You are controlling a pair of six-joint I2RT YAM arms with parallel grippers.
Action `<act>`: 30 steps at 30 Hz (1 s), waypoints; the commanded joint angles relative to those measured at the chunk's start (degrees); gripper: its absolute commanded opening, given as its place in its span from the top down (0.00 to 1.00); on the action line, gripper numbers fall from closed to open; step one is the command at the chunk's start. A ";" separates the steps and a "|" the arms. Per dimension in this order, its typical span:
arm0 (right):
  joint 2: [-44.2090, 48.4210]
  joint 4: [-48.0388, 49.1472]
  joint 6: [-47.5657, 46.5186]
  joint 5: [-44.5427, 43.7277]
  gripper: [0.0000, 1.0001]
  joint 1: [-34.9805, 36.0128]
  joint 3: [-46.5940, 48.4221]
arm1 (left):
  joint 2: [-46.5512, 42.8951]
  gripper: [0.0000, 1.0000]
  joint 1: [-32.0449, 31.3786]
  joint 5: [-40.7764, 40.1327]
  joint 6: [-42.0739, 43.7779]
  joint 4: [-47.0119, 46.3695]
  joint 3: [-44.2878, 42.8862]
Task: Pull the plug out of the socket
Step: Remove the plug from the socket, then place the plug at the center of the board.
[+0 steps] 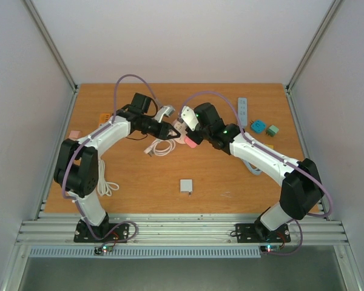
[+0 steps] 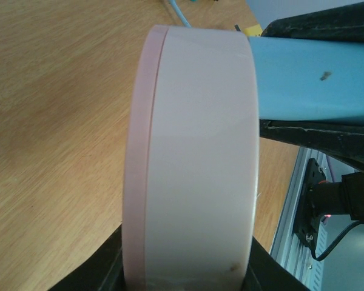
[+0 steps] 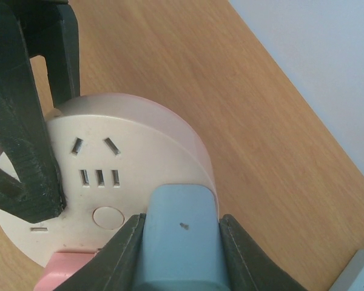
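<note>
A round white socket with a pink back (image 2: 194, 163) is held above the table, clamped edge-on between my left gripper's (image 2: 188, 270) fingers. In the right wrist view its face (image 3: 103, 182) shows slots and a round button. A blue plug (image 3: 179, 236) sits against that face, and my right gripper (image 3: 179, 233) is shut on the plug's two sides. The plug also shows in the left wrist view (image 2: 315, 76), butted against the socket's face. In the top view the left gripper (image 1: 171, 131) and the right gripper (image 1: 192, 136) meet at the socket (image 1: 190, 142), mid-table.
A coiled white cable (image 1: 159, 147) lies just below the grippers. A small white cube adapter (image 1: 185, 186) sits nearer the front. A light blue-grey power strip (image 1: 243, 111) and two teal blocks (image 1: 258, 127) lie at the back right. More white cable (image 1: 107, 182) lies by the left arm.
</note>
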State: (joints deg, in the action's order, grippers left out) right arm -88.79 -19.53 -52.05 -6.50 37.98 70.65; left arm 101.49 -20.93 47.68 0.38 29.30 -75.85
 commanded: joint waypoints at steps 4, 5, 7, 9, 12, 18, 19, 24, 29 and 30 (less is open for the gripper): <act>5.63 -2.29 0.68 2.54 0.99 -0.37 0.44 | 2.90 1.00 5.18 -4.42 -5.08 1.15 -0.78; 5.62 -2.62 0.27 3.44 0.99 -0.36 0.45 | 3.04 1.00 5.17 -3.70 -5.01 1.17 -0.77; 5.38 -3.70 -1.92 5.14 0.99 -0.38 0.79 | 3.18 1.00 5.13 -3.19 -4.74 1.54 -0.86; 4.69 -5.75 -4.97 5.28 0.99 -0.41 2.12 | 3.08 1.00 5.08 -4.47 -4.07 2.31 -1.13; 3.92 -6.24 -6.89 0.83 0.99 -0.38 3.19 | 2.76 1.00 4.90 -8.89 -3.27 2.88 -1.20; 3.31 -8.38 1.62 -1.54 0.99 -0.36 5.95 | 2.57 1.00 4.96 -17.31 -5.75 1.88 -0.64; 3.05 -8.86 2.73 -1.41 0.99 -0.36 6.40 | 2.57 1.00 5.01 -17.40 -6.07 1.61 -0.42; 2.82 -9.90 0.82 3.08 0.99 -0.75 6.25 | 1.24 0.99 5.41 -14.87 -5.76 0.00 0.59; 0.56 -21.40 -0.92 23.41 0.97 -2.60 7.77 | -1.51 0.99 8.02 -12.08 -6.47 -3.07 2.24; -0.89 -24.59 -1.37 27.19 0.96 -2.56 8.62 | -2.09 1.00 8.92 -11.85 -6.87 -3.62 2.57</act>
State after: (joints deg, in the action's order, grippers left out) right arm -87.46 -32.77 -52.03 4.40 36.10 76.01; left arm 103.94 -14.76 32.95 -4.95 31.48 -74.06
